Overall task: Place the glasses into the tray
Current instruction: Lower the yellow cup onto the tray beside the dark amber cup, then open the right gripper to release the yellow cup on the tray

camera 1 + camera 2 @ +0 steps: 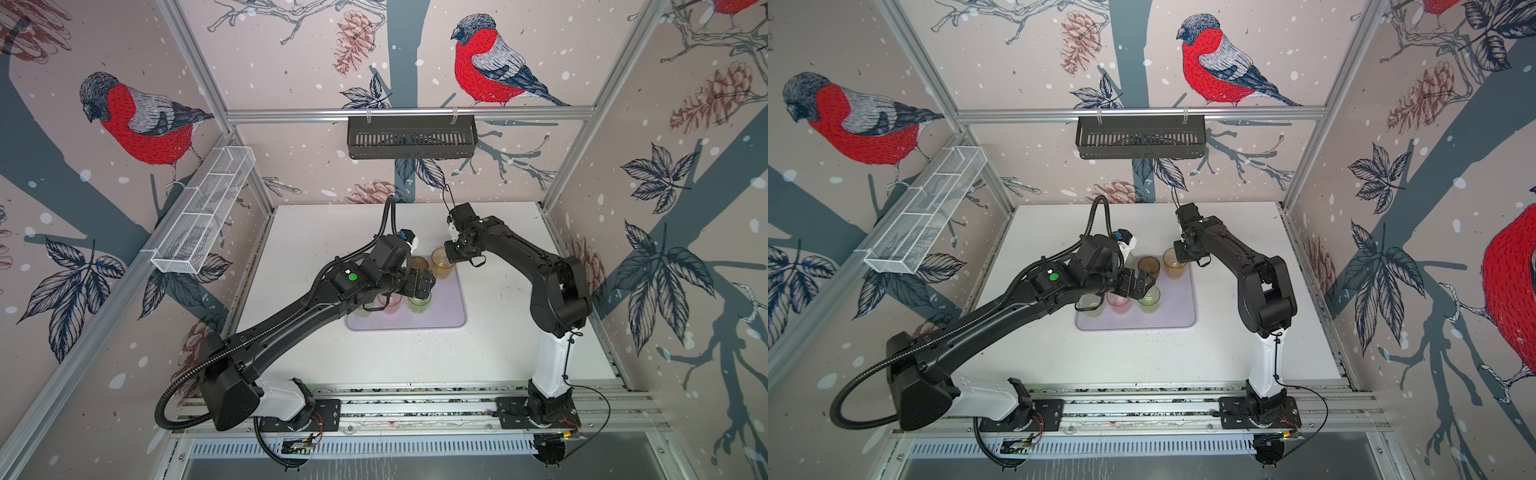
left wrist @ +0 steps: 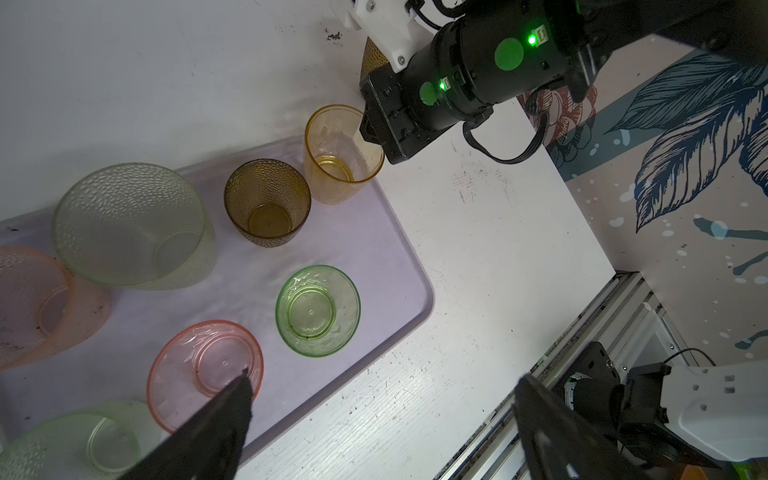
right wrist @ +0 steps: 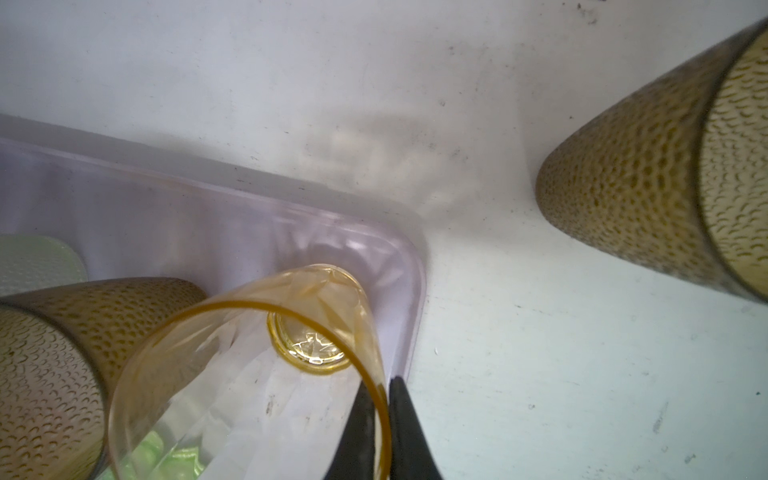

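The right gripper [image 3: 380,384] pinches the wall of the yellow glass [image 3: 324,286] at the rim, one finger inside, one outside; the glass looks set down upright in the far right corner of the tray [image 3: 166,199], just beside a brown glass [image 3: 62,332]. It should part its fingers gently and rise straight up so neither drags the rim. The left gripper [image 2: 384,376] hangs wide open and empty above the tray.

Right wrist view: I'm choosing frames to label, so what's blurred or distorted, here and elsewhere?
Right wrist view: the right end effector pinching the amber glass is dark and soft; the brown glass off the tray looks stretched. Left wrist view: the open left end effector is blurred. Both top views: evenly lit, sharp.
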`<state>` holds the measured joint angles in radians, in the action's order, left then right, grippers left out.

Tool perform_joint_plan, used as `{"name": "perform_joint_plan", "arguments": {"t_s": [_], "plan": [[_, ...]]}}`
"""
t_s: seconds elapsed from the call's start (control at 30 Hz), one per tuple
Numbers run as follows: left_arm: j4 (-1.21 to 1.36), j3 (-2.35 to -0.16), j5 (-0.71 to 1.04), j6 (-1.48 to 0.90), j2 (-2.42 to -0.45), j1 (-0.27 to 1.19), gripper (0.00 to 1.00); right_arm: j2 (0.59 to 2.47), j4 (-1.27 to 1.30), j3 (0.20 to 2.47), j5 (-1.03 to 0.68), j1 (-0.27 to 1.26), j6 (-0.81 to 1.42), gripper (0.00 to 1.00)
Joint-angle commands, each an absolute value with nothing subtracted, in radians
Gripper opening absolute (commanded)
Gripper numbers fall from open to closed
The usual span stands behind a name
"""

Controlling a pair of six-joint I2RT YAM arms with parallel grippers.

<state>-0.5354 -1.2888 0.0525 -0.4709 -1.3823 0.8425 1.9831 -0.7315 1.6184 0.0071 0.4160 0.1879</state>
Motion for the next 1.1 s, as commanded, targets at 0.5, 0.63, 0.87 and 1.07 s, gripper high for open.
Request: {"name": "perform_joint_plan", "arguments": {"t_s": [0.5,0.63,0.87,1.07], "plan": [[-0.523,-1.286,0.048,-0.47,-1.373,0.845,0.98,1.962,-0.731,1.618,0.02,0.419,0.205,0.25],[-0.523,-1.288,0.049,-0.47,-1.375,0.845,0.98,1.958,-0.733,1.617,0.024,0.418,0.205,0.27],[-0.518,-1.288,0.051,-0.468,-1.378,0.844,0.98,1.948,-0.736,1.611,0.032,0.417,0.204,0.28],[-0.517,-1.286,0.052,-0.468,-1.379,0.844,0.98,1.945,-0.729,1.597,0.028,0.414,0.205,0.28]]}}
